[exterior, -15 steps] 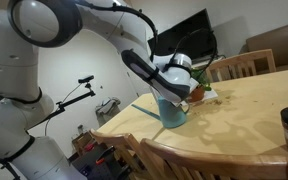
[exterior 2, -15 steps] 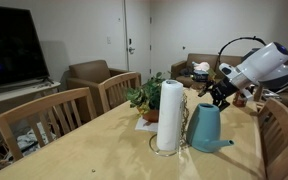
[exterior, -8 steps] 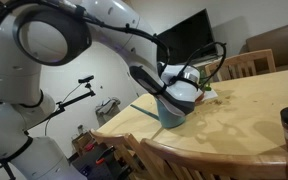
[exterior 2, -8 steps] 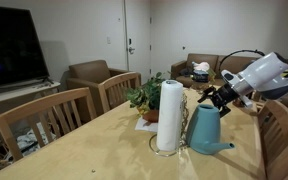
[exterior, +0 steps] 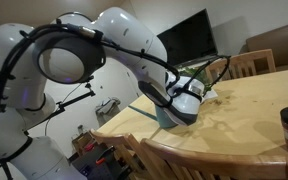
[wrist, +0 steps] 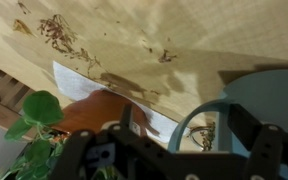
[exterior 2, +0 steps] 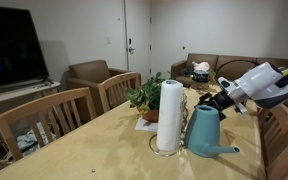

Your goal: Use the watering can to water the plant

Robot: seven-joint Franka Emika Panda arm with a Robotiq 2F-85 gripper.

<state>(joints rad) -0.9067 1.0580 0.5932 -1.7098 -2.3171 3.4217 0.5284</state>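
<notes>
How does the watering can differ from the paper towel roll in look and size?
The watering can is teal, the paper towel roll white. The watering can has a long thin spout; the paper towel roll is a plain cylinder and stands taller. Both stand upright on the table.

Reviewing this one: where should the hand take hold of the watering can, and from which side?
Probably the loop handle, from above. The watering can stands upright, its spout jutting low sideways, and the handle arches free just beneath the open hand.
</notes>
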